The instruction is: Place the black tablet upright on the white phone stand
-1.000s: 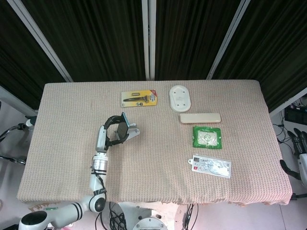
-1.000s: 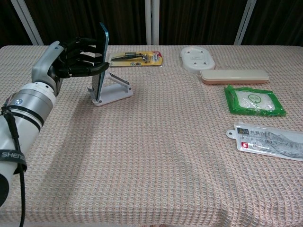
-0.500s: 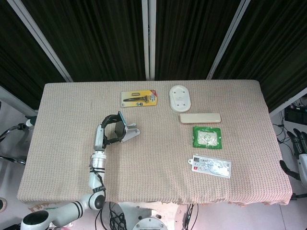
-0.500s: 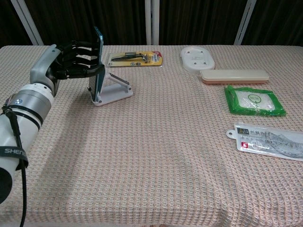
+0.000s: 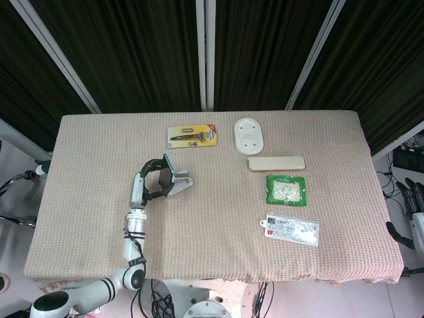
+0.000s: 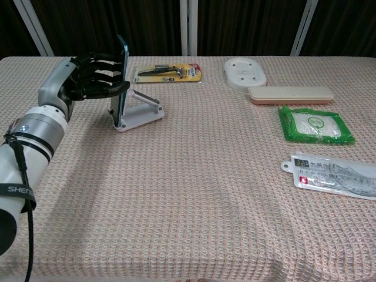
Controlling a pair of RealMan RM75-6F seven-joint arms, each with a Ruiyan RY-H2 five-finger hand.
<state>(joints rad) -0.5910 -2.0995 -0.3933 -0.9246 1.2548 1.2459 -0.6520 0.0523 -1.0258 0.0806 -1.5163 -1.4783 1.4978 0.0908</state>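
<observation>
The black tablet (image 6: 121, 76) with a teal edge stands upright on the white phone stand (image 6: 143, 115), its lower edge at the stand's front lip. My left hand (image 6: 88, 75) grips the tablet from the left, fingers over its upper part and thumb across its face. From above, the same left hand (image 5: 150, 185) holds the tablet (image 5: 166, 172) against the stand (image 5: 181, 183) at the table's left middle. My right hand (image 5: 413, 201) hangs off the table's right edge, holding nothing, fingers apart.
A yellow razor pack (image 6: 168, 72) lies just behind the stand. To the right are a white oval dish (image 6: 244, 73), a beige case (image 6: 291, 94), a green packet (image 6: 315, 124) and a clear ruler pack (image 6: 335, 176). The tan woven cloth (image 6: 188, 194) covers the table.
My left hand has shifted the tablet slightly left and lower, while it stayed on the stand. Over the last half second almost nothing moved. The right hand stayed put.
</observation>
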